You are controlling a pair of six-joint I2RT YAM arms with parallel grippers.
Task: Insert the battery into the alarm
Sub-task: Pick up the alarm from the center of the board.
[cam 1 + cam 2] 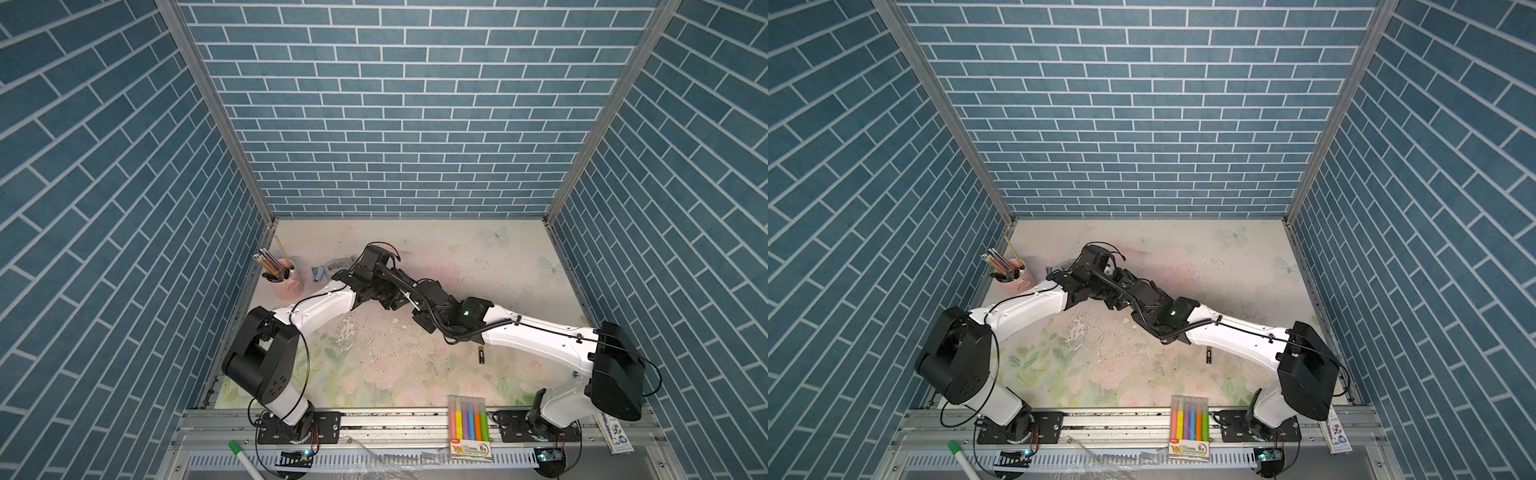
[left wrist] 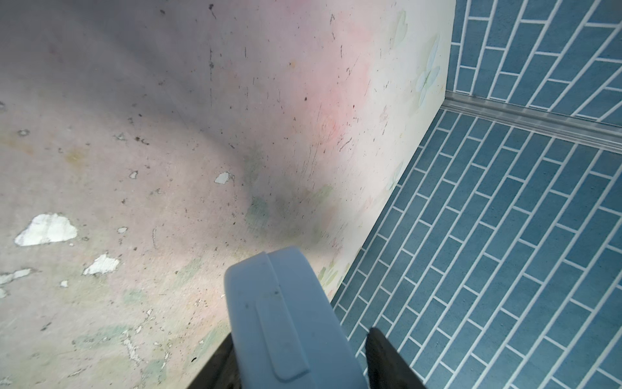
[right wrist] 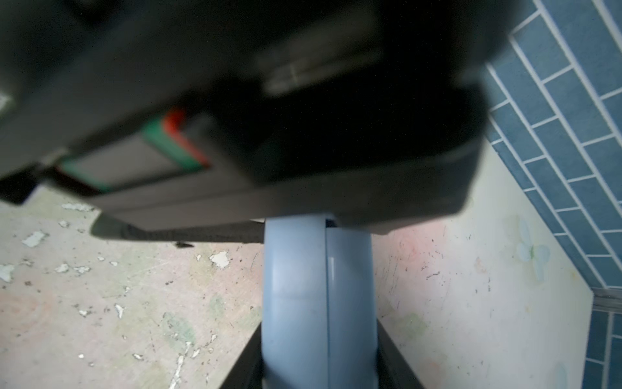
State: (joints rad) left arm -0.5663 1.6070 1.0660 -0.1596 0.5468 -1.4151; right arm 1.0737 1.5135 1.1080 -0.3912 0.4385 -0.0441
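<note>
**While both tools crowd the alarm, the battery lies unclaimed**

Although it is the piece to be inserted, the battery [image 1: 481, 356] lies alone on the tabletop [image 1: 374, 374]. It is a slim, smooth black cylinder with a gold band at one end, and it looks apt to roll. In both top views its long axis runs roughly from the front rail toward the back wall. It sits just beside the right forearm, on the near, right-hand side of where the two tools meet, so the right arm is clearly the nearer. Jaws would have to close across it from side to side, I judge.

The alarm [image 3: 296, 286] is hidden under the arms in the top views. The right tool [image 3: 319, 325] is partly closed on it edge-on, with a dark finger against each face. The left tool [image 2: 301, 336] straddles the same shell with its jaws a little over half open. A sliver of wall seems to show beside one finger, so I cannot tell whether that grip is made.

The shell is matte light-blue plastic with rounded corners, a seam between its two halves and a raised oblong panel on one face. The tabletop's floral print is scuffed and flaking white.
</note>
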